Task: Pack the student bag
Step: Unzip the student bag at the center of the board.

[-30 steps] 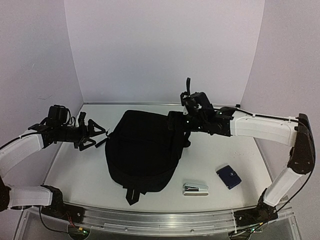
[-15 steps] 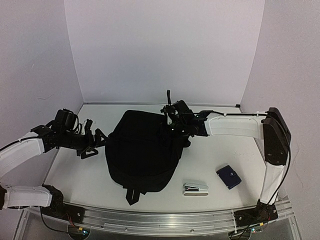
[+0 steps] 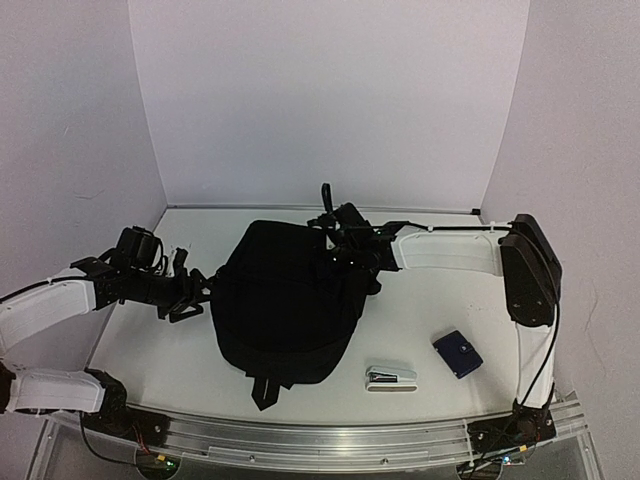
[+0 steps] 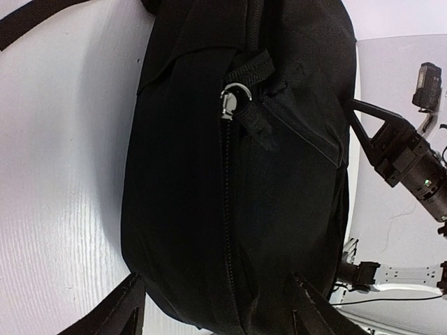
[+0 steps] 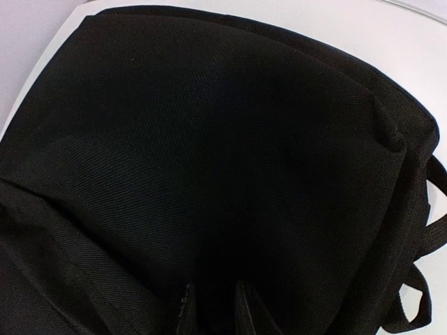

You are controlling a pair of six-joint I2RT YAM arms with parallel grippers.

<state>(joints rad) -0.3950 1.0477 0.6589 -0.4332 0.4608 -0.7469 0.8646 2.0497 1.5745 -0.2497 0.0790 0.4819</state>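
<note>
Now, by my reading, the opening step: the student bag (image 3: 285, 305) lies zipped in the middle of the surface (image 3: 430, 310). My left fingers (image 4: 129, 314) stand wide apart astride its zippered side. My right fingers (image 5: 244, 310), nearly together, press its top fabric, though a pinch I cannot confirm. Next, I judge, the zipper pull (image 4: 230, 101) needs catching.

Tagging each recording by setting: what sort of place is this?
Probably a lab test booth: bare white walls close in a white table, and a left arm and a right arm stand on a metal rail at its near edge.
</note>
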